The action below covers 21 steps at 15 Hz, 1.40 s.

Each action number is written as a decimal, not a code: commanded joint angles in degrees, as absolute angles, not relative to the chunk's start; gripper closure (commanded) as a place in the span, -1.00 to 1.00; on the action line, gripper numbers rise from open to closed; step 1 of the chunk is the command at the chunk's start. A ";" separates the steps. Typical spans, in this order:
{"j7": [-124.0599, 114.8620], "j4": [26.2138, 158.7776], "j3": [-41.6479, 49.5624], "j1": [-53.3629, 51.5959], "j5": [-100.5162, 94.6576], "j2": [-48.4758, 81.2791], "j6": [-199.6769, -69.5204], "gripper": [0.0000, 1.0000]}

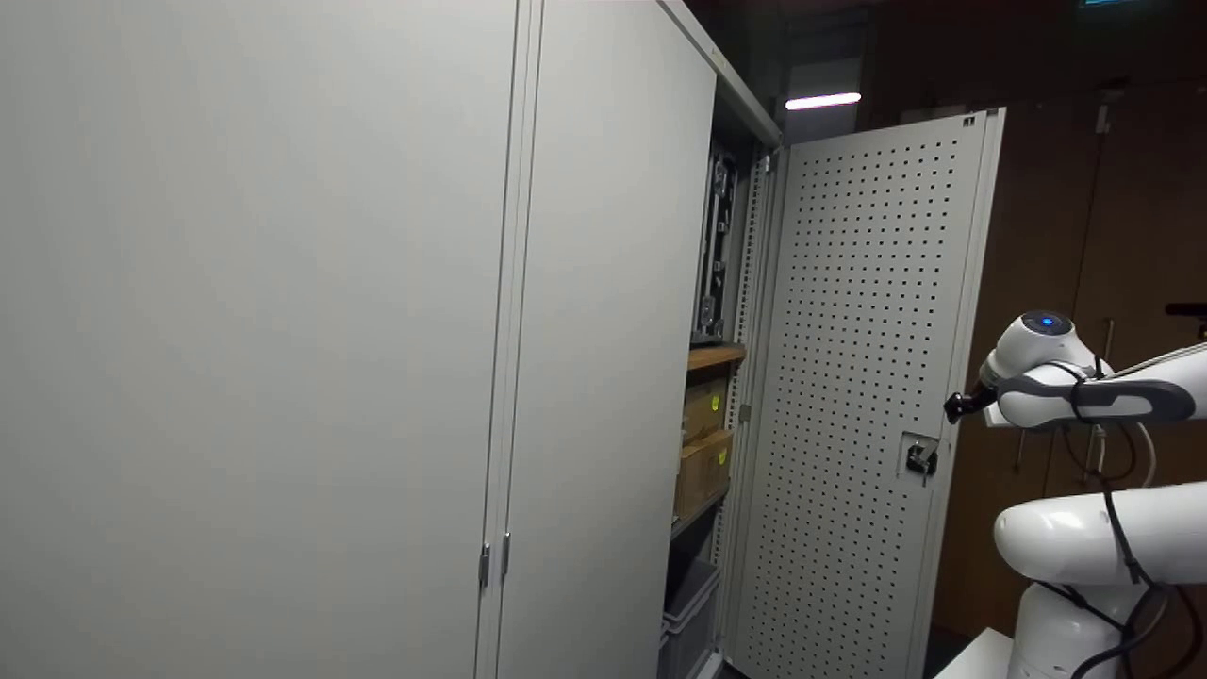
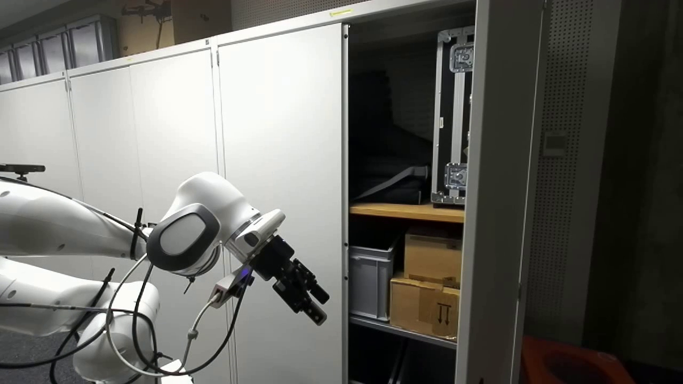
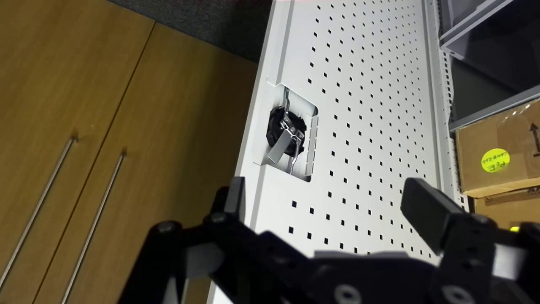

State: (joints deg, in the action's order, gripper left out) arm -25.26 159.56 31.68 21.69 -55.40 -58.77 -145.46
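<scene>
Brown wooden doors (image 3: 185, 105) back the scene where we see a perforated cabinet door (image 1: 849, 311) standing open. It lies ahead of our gripper (image 3: 331, 200), apart from the fingers (image 3: 236, 196), which are spread wide; in the wrist view we find the door's black lock (image 3: 276, 126) past the gap between them. Inside the cabinet (image 2: 283, 133) we see stacked cardboard boxes (image 2: 424, 306) beside a grey bin (image 2: 368, 282), below a wooden shelf (image 2: 408, 212) bearing a black case (image 2: 451, 120).

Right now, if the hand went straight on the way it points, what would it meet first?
Most likely the perforated inner face of the open cabinet door, near its lock mechanism; its distance from the hand is unclear.
</scene>
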 commanded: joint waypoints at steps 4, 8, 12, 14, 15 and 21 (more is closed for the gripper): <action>-26.80 159.57 30.86 22.78 -56.71 -57.98 -145.53 -1.00; -25.17 159.52 29.00 27.26 -54.56 -55.29 -150.01 -1.00; -25.45 158.12 27.78 31.27 -53.42 -52.22 -154.22 -1.00; -25.62 157.59 26.78 33.63 -52.85 -50.43 -156.80 -1.00; -25.61 157.26 26.27 34.73 -52.50 -49.55 -158.09 -1.00; -24.20 154.98 21.46 42.31 -48.16 -44.27 -166.67 -1.00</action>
State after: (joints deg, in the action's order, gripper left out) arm -25.25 157.62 24.97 37.86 -51.12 -48.76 -161.91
